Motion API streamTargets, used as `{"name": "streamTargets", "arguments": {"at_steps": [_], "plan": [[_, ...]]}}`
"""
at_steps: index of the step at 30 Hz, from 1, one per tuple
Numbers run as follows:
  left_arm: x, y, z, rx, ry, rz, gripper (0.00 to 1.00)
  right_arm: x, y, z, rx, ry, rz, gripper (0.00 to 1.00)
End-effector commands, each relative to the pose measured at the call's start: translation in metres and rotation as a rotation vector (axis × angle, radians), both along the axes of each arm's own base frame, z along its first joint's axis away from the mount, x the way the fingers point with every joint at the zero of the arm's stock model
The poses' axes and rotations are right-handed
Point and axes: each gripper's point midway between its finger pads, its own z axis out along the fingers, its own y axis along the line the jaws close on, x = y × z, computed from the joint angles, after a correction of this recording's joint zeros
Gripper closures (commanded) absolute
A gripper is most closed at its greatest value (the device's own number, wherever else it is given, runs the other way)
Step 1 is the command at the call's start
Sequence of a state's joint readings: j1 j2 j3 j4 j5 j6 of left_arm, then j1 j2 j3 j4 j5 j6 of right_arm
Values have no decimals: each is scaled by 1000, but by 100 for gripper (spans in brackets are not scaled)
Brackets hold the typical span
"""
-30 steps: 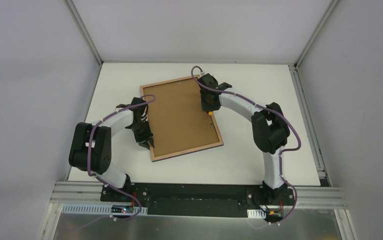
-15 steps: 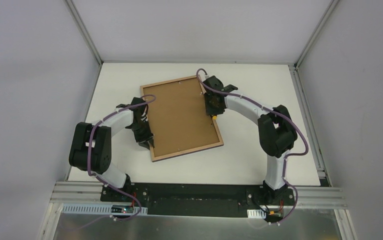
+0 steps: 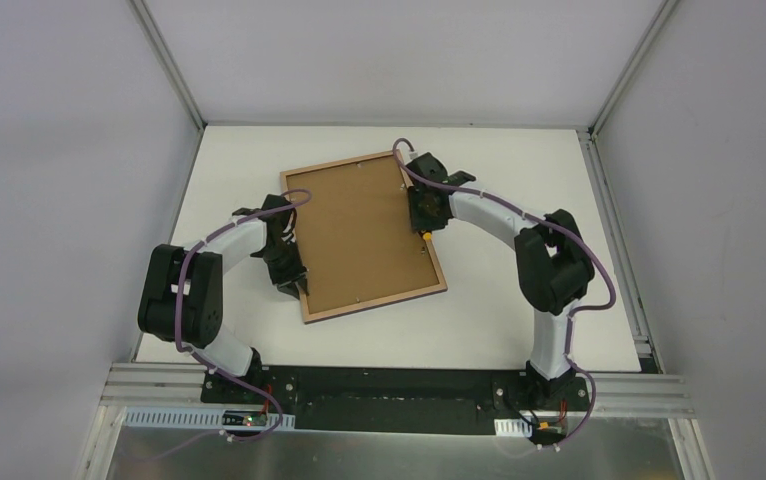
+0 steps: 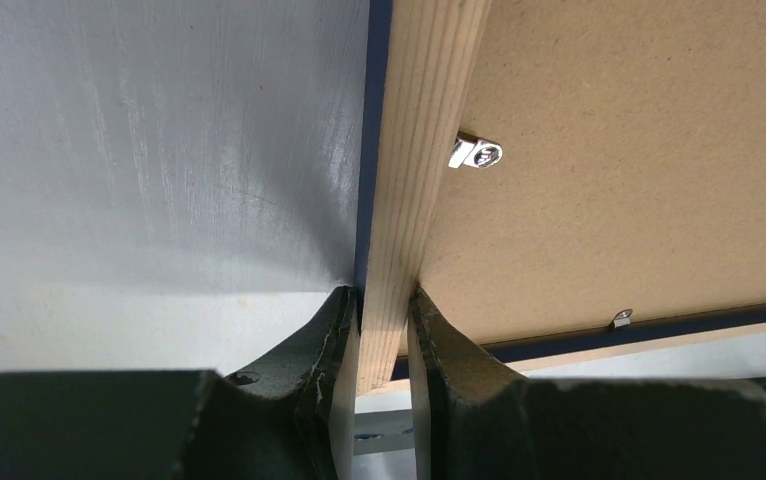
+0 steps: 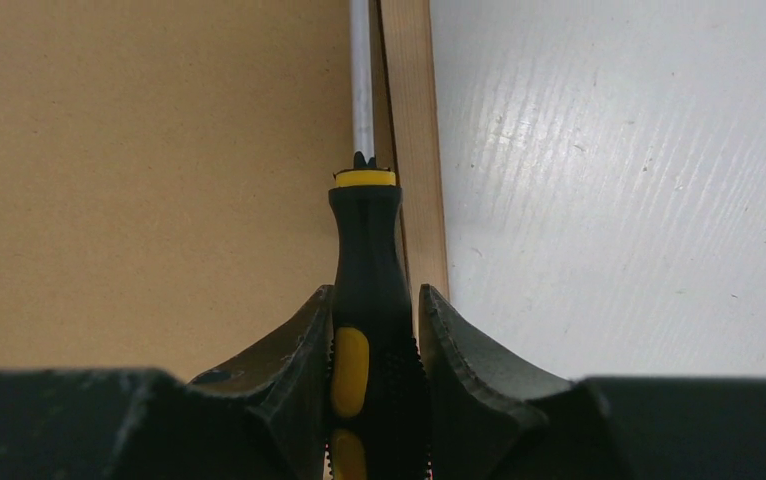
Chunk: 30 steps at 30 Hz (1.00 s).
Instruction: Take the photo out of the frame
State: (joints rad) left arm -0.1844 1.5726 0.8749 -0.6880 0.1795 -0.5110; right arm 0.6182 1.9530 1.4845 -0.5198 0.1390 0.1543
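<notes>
- The left gripper (image 3: pixel 287 268) has not moved in the last second. It is nearly closed, pinching the left rail of the frame (image 3: pixel 379 303) between its pads, with the pale wood rim (image 4: pixel 419 150) held edge-on.
- The frame is also where it was, lying face down and askew on the table (image 3: pixel 519 160). Its dark blue front faces the table, and the left grip keeps it steady.
- The brown backing board (image 3: pixel 359 230) still sits inside the rim. A metal turn clip (image 4: pixel 477 153) on the left rail reaches over the board, so I judge the photo is still shut in beneath it; it cannot be seen.
- The screwdriver (image 5: pixel 367 260) now lies along the seam between the board and the right rail. Its tip is out of view.
- The right gripper (image 5: pixel 371 295) is partly closed around the screwdriver's black and yellow handle. This arm is what changed: a second ago its elbow sat further in. It then swung outward, the wrist turned towards the right rail, and it has since held steady.
- I read this as the tool lined up to work the right-hand fastenings, with no clip yet turned.
</notes>
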Motion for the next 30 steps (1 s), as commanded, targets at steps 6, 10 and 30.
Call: {"name": "streamTargets", "arguments": {"at_steps": [6,10,30], "plan": [[15,-19,30,-111,-37,-1,62,15,12,14,57,-27,8,100],[54,-12,67,-132,-148,58,44,17,9,16,58,-35,-2,100],[197,57,43,-8,-249,126,43,13,17,19,87,15,-7,100]]}}
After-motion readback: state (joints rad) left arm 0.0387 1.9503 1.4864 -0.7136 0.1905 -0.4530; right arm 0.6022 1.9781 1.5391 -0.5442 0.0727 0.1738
